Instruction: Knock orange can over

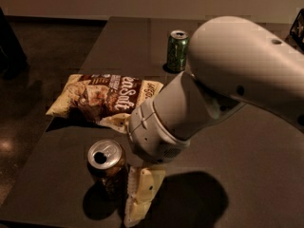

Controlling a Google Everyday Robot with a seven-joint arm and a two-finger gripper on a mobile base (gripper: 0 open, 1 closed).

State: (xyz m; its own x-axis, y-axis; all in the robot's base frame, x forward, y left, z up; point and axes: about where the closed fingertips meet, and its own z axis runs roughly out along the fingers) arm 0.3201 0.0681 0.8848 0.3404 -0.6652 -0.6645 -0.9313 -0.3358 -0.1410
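The orange can (107, 166) stands upright near the front left of the dark table (247, 175), its silver top and dark mouth hole facing up. My gripper (140, 194) hangs down from the big white arm (223, 84) and sits right beside the can's right side, touching or nearly touching it. Both pale fingers show, one on each side of the wrist.
A chip bag (105, 98) lies flat behind the orange can. A green can (177, 50) stands upright at the back of the table. The table's left edge runs close to the orange can, with dark floor (28, 103) beyond.
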